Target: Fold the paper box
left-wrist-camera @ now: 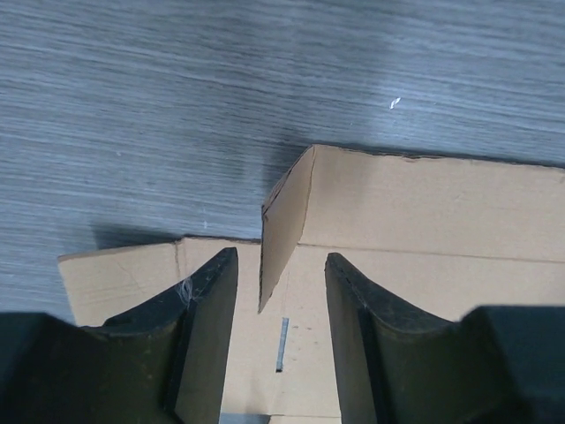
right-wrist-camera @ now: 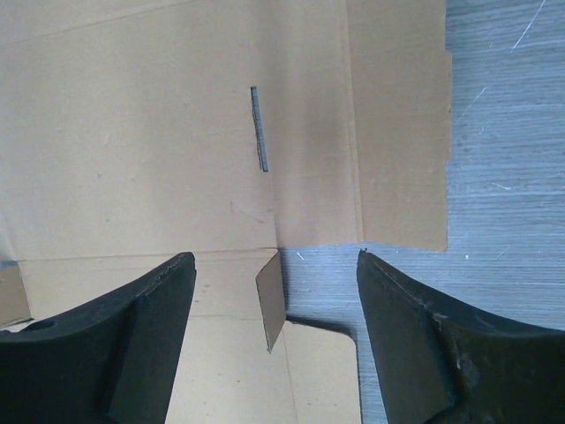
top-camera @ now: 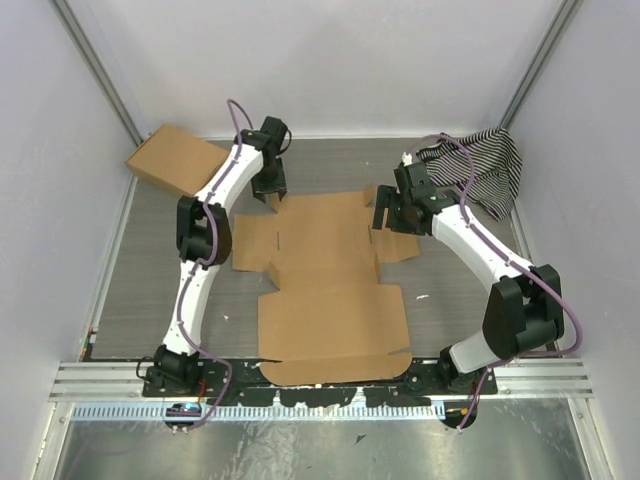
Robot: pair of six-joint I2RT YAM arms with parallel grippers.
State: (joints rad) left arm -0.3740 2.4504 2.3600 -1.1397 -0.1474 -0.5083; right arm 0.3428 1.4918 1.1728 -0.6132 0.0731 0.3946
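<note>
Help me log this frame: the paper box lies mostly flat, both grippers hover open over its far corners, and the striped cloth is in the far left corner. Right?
Not quite: the striped cloth is in the far right corner, as the top external view shows. The rest holds.

text: none legible | paper box: plain, unprinted (no label in any view)

A closed cardboard box sits far-left, probably striped cloth far-right.

Plain brown paper box, grey streaked table (black-and-white striped cloth)
</note>
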